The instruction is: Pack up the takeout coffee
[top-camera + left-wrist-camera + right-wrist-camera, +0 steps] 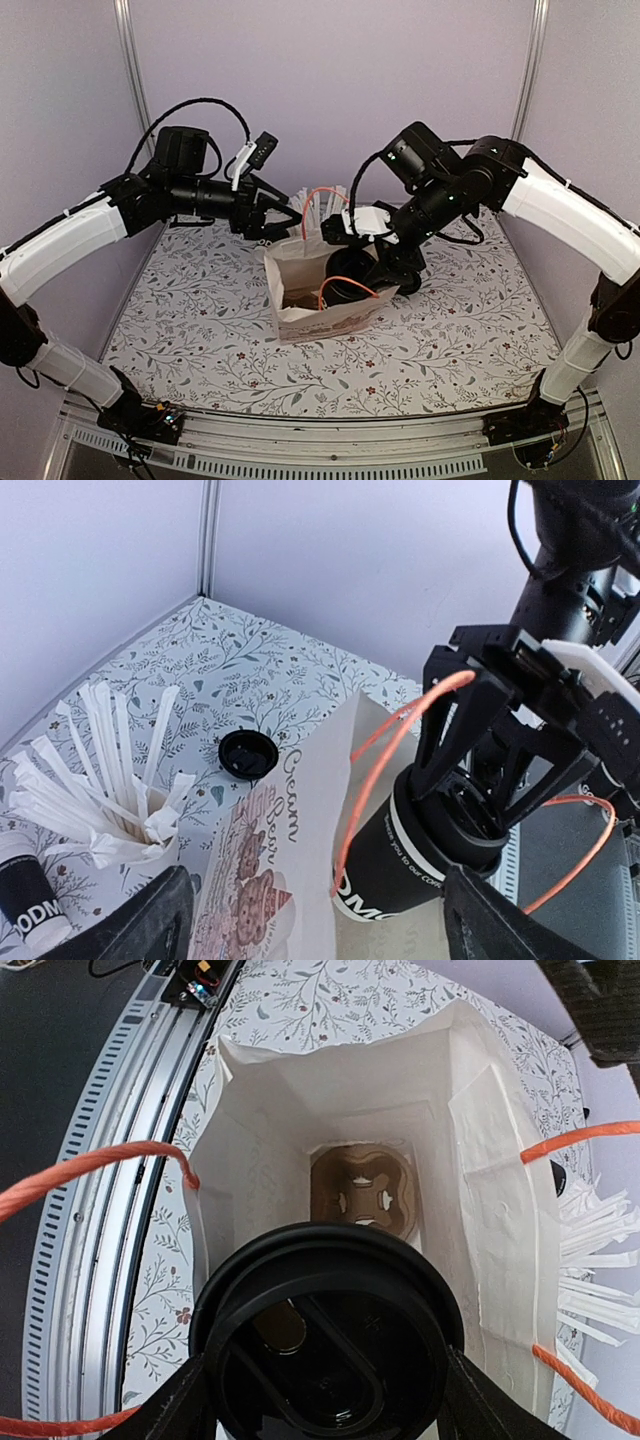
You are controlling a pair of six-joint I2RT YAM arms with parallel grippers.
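The takeout coffee (pixel 346 290) is a black paper cup with a black lid (pixel 330 1340). It hangs tilted in the mouth of a white paper bag (pixel 318 305) with orange handles. My right gripper (pixel 325 1405) is shut on the cup near its lid, with one finger on each side. From the left wrist view the cup (pixel 430 850) sits just inside the bag's wall (pixel 300 830), held by the right gripper (pixel 500 770). My left gripper (pixel 320 925) stands open, its fingers wide apart on either side of the bag's rim. A brown cardboard insert (pixel 362 1188) lies on the bag's bottom.
A white cup of wrapped sticks (pixel 110 790) stands behind the bag, near the back wall. A loose black lid (pixel 248 754) lies on the floral tablecloth behind the bag. Another black cup (pixel 25 895) shows at the left wrist view's lower left edge.
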